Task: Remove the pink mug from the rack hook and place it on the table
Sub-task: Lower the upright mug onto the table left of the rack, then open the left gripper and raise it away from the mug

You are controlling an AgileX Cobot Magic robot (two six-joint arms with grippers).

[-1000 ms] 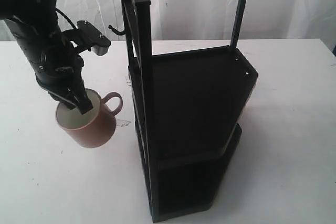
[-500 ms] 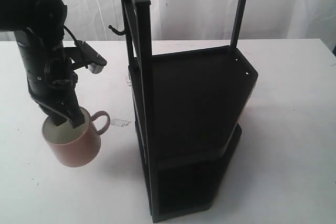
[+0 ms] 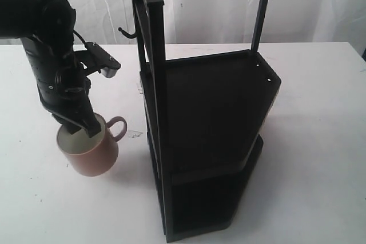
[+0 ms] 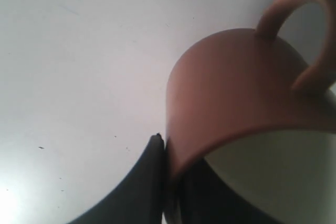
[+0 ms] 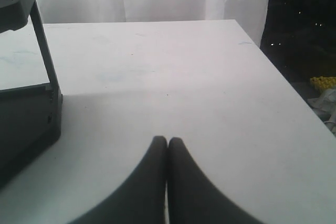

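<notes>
Exterior view, from the left: the left gripper [image 3: 87, 126] is clamped on the far wall of the pink mug [image 3: 91, 152], one finger inside the rim and one outside. The mug stands roughly upright, mouth up and tipped slightly, with its handle pointing right toward the black rack [image 3: 211, 112]. It sits low on the left part of the table [image 3: 320, 141]; whether its base touches, I cannot tell. The rack hook [image 3: 127, 31] juts bare, high above. White curtains [image 3: 211, 10] hang behind. Right wrist view: the right gripper [image 5: 167, 142] has its fingers pressed together on nothing.
</notes>
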